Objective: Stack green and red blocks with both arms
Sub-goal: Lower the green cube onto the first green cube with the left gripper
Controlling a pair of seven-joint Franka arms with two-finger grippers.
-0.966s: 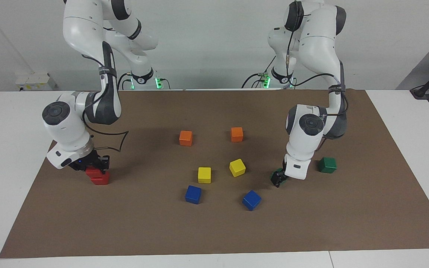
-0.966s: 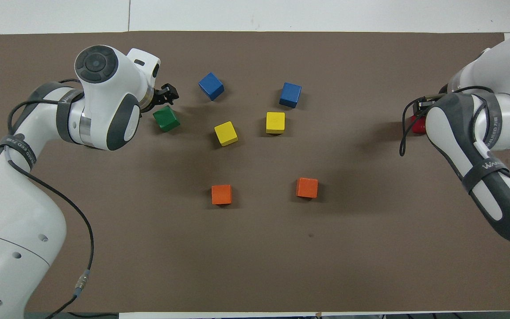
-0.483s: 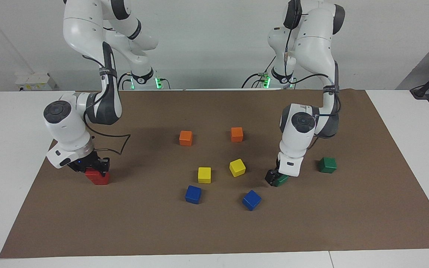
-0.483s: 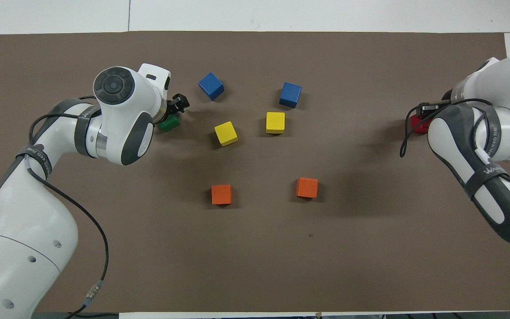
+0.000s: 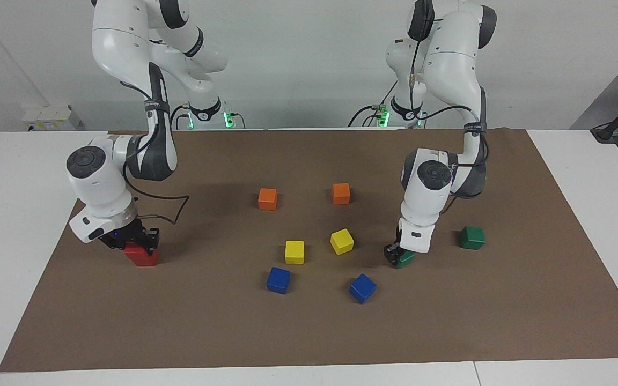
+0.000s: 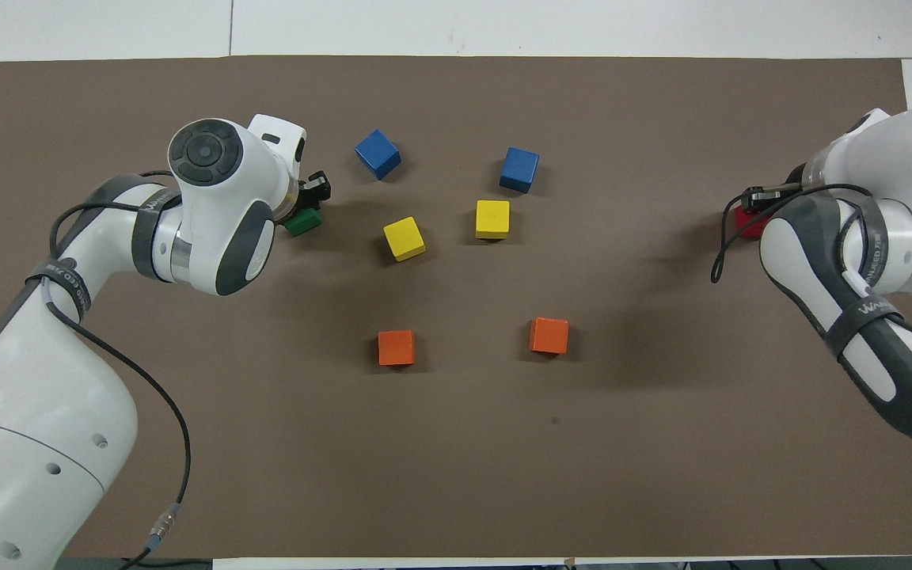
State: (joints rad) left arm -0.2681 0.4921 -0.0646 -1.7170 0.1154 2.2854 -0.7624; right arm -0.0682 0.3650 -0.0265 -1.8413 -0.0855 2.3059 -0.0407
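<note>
My left gripper (image 5: 396, 256) is down at the mat, right at a dark green block (image 5: 407, 259), which shows partly under the wrist in the overhead view (image 6: 303, 222). The second green block (image 5: 472, 237) sits alone on the mat toward the left arm's end. The left arm hides it in the overhead view. My right gripper (image 5: 134, 242) is shut on a red block that rests on the other red block (image 5: 140, 257) at the right arm's end. The upper red block is mostly hidden. A sliver of red (image 6: 747, 224) shows in the overhead view.
On the brown mat (image 5: 309, 332) between the arms lie two orange cubes (image 5: 267, 198) (image 5: 341, 193), two yellow cubes (image 5: 294, 252) (image 5: 341, 241) and two blue cubes (image 5: 278, 280) (image 5: 362, 288). The nearest yellow and blue cubes lie close to my left gripper.
My left gripper has shifted toward the table's middle and settled at the green block. My right gripper has held its red block nearly still over the other red block.
</note>
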